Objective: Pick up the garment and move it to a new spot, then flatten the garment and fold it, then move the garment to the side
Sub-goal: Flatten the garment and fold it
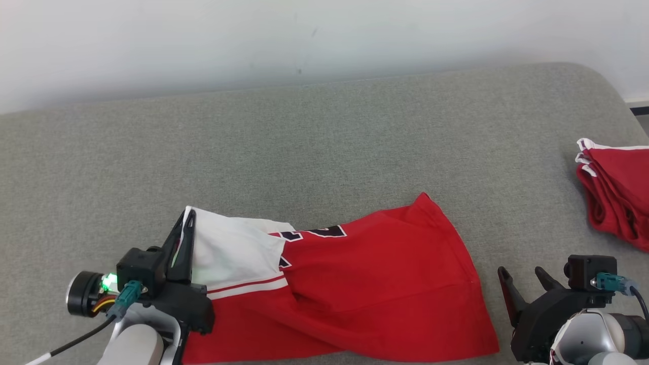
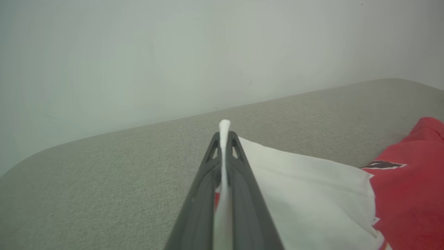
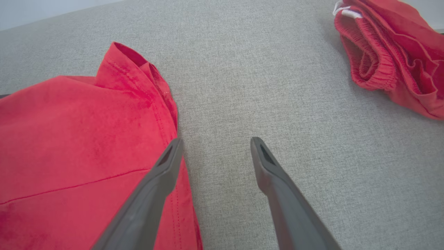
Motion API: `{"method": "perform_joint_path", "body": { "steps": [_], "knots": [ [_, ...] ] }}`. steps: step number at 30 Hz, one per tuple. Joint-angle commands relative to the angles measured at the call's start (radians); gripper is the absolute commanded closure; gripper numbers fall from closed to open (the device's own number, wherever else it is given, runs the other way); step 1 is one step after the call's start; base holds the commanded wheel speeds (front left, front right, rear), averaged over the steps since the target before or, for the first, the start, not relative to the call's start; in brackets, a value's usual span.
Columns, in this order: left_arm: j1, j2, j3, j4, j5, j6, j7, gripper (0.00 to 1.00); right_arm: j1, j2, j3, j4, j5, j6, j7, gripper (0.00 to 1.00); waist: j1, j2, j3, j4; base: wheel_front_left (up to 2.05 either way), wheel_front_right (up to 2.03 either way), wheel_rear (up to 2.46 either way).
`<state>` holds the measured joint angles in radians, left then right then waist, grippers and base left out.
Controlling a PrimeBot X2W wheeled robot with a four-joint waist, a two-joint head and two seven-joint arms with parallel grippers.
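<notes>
The garment is red with a white panel and dark lettering, and it lies spread on the grey surface at the lower middle of the head view. My left gripper is shut on the garment's white left edge. The left wrist view shows that white cloth pinched between the two dark fingers, with a white tip poking out past them. My right gripper stands open just right of the garment's right edge. In the right wrist view its left finger is over the red hem, and nothing lies between the fingers.
A second red garment, folded with white trim, lies at the right edge of the grey table top; it also appears at the top right of the right wrist view. A pale wall runs behind the table top.
</notes>
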<state>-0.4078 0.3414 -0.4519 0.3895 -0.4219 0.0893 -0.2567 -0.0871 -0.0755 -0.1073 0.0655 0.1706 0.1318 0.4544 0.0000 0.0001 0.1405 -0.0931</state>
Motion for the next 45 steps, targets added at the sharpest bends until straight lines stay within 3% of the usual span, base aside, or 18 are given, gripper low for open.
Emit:
{"method": "perform_joint_path", "body": {
  "steps": [1,2,3,4,5,18,27,37,45],
  "knots": [
    [-0.01,-0.007,0.003,0.012,-0.005,0.002,-0.003,1.0,0.01,0.003,0.001,-0.001,0.004,-0.002,-0.007,0.0,0.0,-0.0001,0.0,-0.005,0.0,0.0,0.0],
    [-0.011,-0.011,0.005,0.035,-0.008,0.002,-0.004,1.0,0.012,0.003,0.003,-0.001,0.005,-0.002,-0.009,0.0,0.0,-0.0001,0.002,-0.007,0.0,0.0,0.0],
    [-0.011,-0.015,0.013,0.052,-0.011,0.007,-0.005,0.92,0.013,0.004,0.005,-0.001,0.006,-0.002,-0.013,0.0,0.0,-0.0001,0.003,-0.008,0.0,0.0,0.0],
    [-0.012,-0.021,0.024,0.066,-0.014,0.01,-0.007,0.09,0.014,0.005,0.005,-0.001,0.008,-0.002,-0.016,0.0,0.0,-0.0001,0.005,-0.009,0.0,0.0,0.0],
    [-0.008,-0.028,0.033,0.076,-0.017,0.016,-0.008,0.0,0.016,0.005,0.004,-0.002,0.009,-0.002,-0.017,0.0,0.0,-0.0001,0.006,-0.009,0.0,0.0,0.0],
    [0.144,-0.046,0.163,-0.038,0.05,0.043,-0.009,0.0,0.035,0.007,-0.006,-0.006,0.009,-0.002,-0.021,0.0,0.0,-0.0001,-0.02,0.036,0.0,0.0,0.0],
    [0.301,-0.087,0.193,-0.184,0.105,-0.01,-0.009,0.0,0.072,0.013,-0.006,-0.017,0.026,-0.002,-0.067,0.0,0.0,-0.0001,-0.073,0.065,0.0,0.0,0.0],
    [0.45,-0.178,0.305,-0.33,0.168,-0.041,-0.009,0.0,0.133,0.019,0.02,-0.027,0.045,-0.002,-0.263,0.0,0.0,-0.0001,-0.142,0.084,0.0,0.0,0.0],
    [0.521,-0.226,0.407,-0.283,0.198,-0.108,-0.009,0.0,0.164,0.021,0.044,0.0,0.017,-0.002,-0.441,0.0,0.0,-0.0001,-0.179,0.079,0.0,0.0,0.0]
  ]
}}
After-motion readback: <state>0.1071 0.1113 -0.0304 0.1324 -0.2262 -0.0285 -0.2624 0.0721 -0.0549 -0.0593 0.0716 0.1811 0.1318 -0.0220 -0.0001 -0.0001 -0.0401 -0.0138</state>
